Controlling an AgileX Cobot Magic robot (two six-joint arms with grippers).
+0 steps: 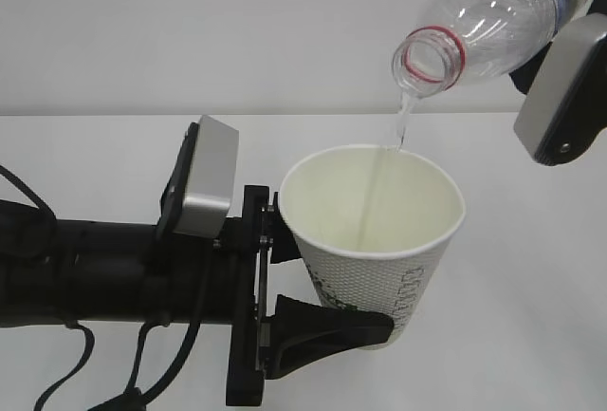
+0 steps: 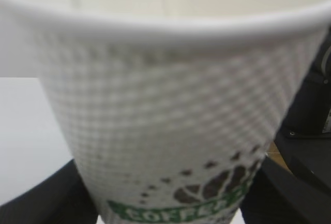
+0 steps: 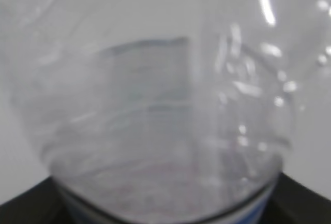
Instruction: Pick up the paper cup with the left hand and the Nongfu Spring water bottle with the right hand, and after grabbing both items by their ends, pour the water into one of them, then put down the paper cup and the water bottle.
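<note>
A plain white table (image 1: 531, 335) fills the scene under a pale wall. Across its left side reaches the left hand (image 1: 313, 288), a black robot arm with a grey rectangular block on top and loose black cables beneath; its black forked gripper stands fairly wide and is clamped on the lower part of the paper cup (image 1: 375, 240), one finger (image 1: 327, 330) pressed under the cup's near side, the other just behind it. That cup is a white tapered paper cup with fine dotted print and a dark green band reading COFFEE low on its side in the left wrist view (image 2: 176, 131); it is held mouth up, leaning slightly to the right, clear of the table. Above and to its right comes the right hand (image 1: 564, 88), a black arm with its own grey block; its jaws, partly out of frame, hold the body of the Nongfu Spring water bottle (image 1: 493, 17), a clear plastic bottle with a red neck ring, capless, tipped mouth-down to the left. The right wrist view shows only blurred clear plastic (image 3: 155, 105). From the mouth the water (image 1: 403, 126) falls as a thin clear stream into the cup
</note>
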